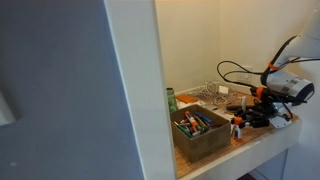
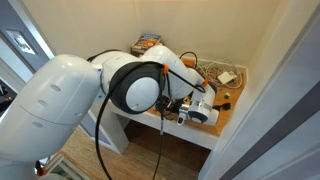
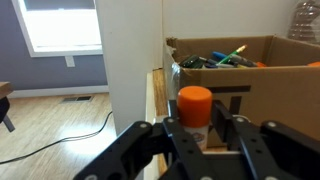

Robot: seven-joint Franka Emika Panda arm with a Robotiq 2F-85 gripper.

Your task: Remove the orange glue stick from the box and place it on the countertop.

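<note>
The orange glue stick has a whitish body and an orange cap, and it stands upright between my fingers. My gripper is opening around it. The brown open-topped box, full of markers, is just behind it. In an exterior view my gripper is low over the countertop, near its front edge and to the right of the box. The glue stick shows small at the fingertips. I cannot tell whether it touches the wood. In an exterior view the arm hides most of the countertop.
A green bottle stands by the white wall edge behind the box. A wire object and small items lie at the back of the counter. Black cables loop above. A clear bottle rises behind the box.
</note>
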